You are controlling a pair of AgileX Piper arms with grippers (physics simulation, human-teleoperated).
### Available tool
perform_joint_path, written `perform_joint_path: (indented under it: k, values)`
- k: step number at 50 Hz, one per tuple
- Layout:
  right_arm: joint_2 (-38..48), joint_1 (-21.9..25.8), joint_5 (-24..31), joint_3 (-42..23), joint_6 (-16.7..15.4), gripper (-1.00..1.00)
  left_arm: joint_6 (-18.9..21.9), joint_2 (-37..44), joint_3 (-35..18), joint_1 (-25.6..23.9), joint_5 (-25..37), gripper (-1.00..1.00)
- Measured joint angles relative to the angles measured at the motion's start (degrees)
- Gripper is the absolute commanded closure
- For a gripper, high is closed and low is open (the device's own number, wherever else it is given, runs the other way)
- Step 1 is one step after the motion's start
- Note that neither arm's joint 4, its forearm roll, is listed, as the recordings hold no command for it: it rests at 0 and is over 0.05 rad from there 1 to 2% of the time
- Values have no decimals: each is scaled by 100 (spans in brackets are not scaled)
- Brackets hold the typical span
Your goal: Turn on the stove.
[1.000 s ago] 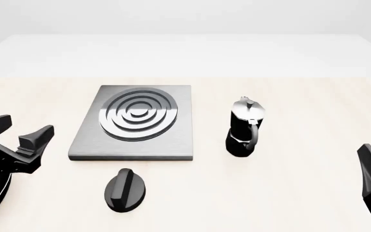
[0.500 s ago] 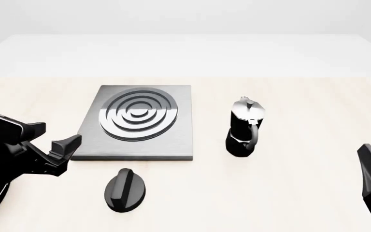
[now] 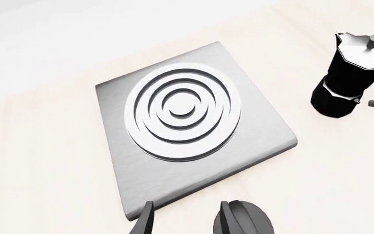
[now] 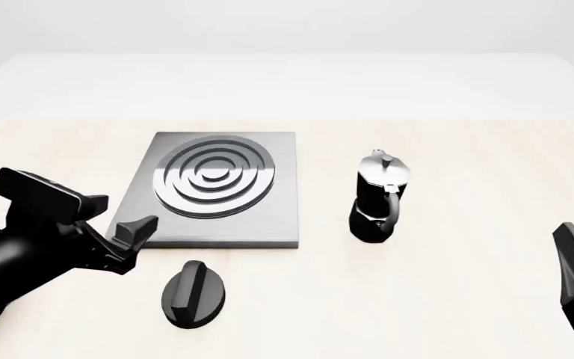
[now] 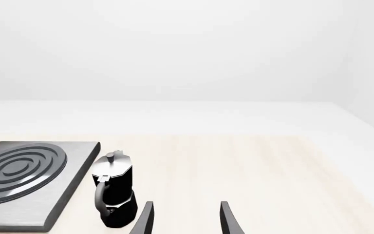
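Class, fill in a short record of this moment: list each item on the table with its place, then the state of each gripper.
stove: grey slab with ringed burner, middle-left of the table
knob: black, ridged, lying apart from the slab, on its near side
moka pot: black and silver, upright, to the right of the slab
left gripper: open, holding nothing, over the slab's near-left corner, short of the knob
right gripper: open, holding nothing, at the near right edge, away from all items
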Motion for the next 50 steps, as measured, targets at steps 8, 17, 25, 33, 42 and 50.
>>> perform_joint_path:
  k: [8, 17, 25, 33, 42, 50]
  values:
    - [-2, 0, 3, -1, 0, -100, -95, 291, -46, -177, -133, -100]
    - [-8, -1, 11, -3, 0, -100, -314, 619, -104, -373, -180, -100]
    - [-13, -1, 16, -3, 0, -100, -546, 782, -197, -560, -91, -100]
    - [-14, -1, 17, -3, 0, -100, -717, 833, -306, -716, 48, -100]
    - [-13, -1, 15, -1, 0, -100, -846, 935, -374, -843, 77, -100]
    - [-17, 0, 22, -4, 0, -100, -940, 1051, -397, -918, 23, -100]
